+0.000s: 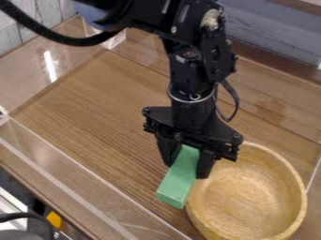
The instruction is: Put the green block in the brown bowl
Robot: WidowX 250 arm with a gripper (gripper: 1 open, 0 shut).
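Note:
The green block [179, 182] is a flat bright green bar, tilted with its lower end toward the front of the table. My gripper [189, 161] points straight down and is shut on the block's upper end, black fingers on either side. The brown bowl [251, 195] is a wide light wooden bowl at the lower right. The block hangs just left of the bowl's rim, outside it. Whether the block's lower end touches the table is not clear.
The wooden table [88, 103] stretches to the left and back. A clear plastic wall [51, 178] runs along the front left edge. The black arm [189, 47] rises above the gripper toward the top of the view.

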